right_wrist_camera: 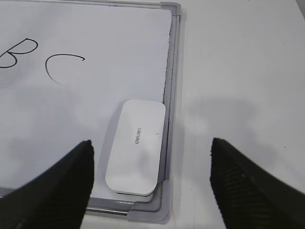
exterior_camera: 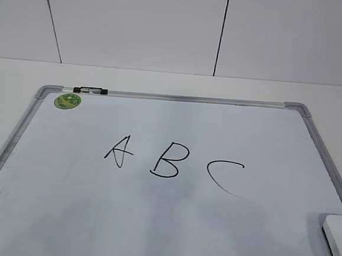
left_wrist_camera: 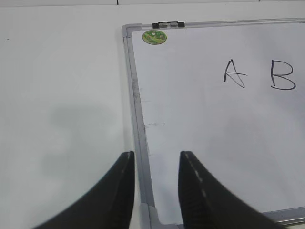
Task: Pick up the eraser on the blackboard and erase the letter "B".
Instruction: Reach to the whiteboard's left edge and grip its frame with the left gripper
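The blackboard (exterior_camera: 169, 223) is a white board with a grey frame, lying flat on the table. The black letter "B" (exterior_camera: 168, 159) is drawn at its middle, between "A" (exterior_camera: 119, 150) and "C" (exterior_camera: 223, 176). The white eraser (right_wrist_camera: 137, 145) lies on the board's near right corner, against the frame; its edge also shows in the exterior view (exterior_camera: 339, 239). My right gripper (right_wrist_camera: 151, 157) is wide open above the eraser and the board's corner, empty. My left gripper (left_wrist_camera: 156, 164) is open and empty over the board's near left frame (left_wrist_camera: 138, 109). "B" also shows in the left wrist view (left_wrist_camera: 282, 75) and the right wrist view (right_wrist_camera: 16, 52).
A round green sticker (exterior_camera: 67, 101) and a black-and-silver clip (exterior_camera: 91, 89) sit at the board's far left corner. White table (exterior_camera: 174, 82) surrounds the board; a white panelled wall (exterior_camera: 137, 24) stands behind. Neither arm shows in the exterior view.
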